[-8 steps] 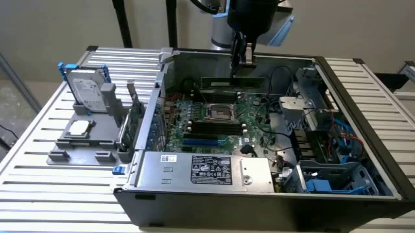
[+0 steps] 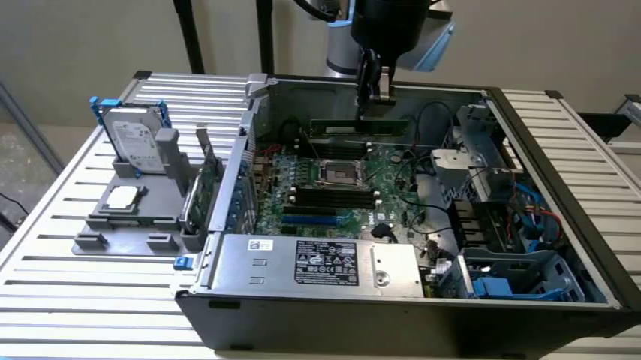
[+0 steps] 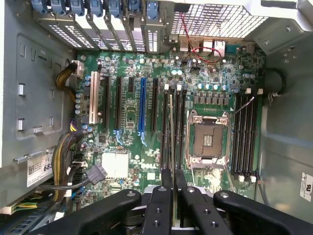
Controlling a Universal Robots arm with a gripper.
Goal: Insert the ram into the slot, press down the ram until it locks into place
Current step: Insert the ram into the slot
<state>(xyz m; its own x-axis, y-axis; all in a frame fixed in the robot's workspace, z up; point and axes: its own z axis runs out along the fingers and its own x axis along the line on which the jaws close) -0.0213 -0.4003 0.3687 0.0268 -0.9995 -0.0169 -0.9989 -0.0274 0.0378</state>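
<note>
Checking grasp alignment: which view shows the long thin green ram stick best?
Exterior view. The long thin green ram stick shows its full length side-on, held by the black gripper above the green motherboard. Wrist view shows the ram stick edge-on, a thin strip between the fingers.

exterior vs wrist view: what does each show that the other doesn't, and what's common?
Exterior: slatted table, grey fixture with a hard drive, and the ram seen side-on, level above the motherboard under the gripper.
Wrist: white expansion slot, red wires by the rear vent, and the ram seen edge-on between the fingers.
Both: gripper shut on the ram, CPU socket, blue slot, black memory slots.
</note>
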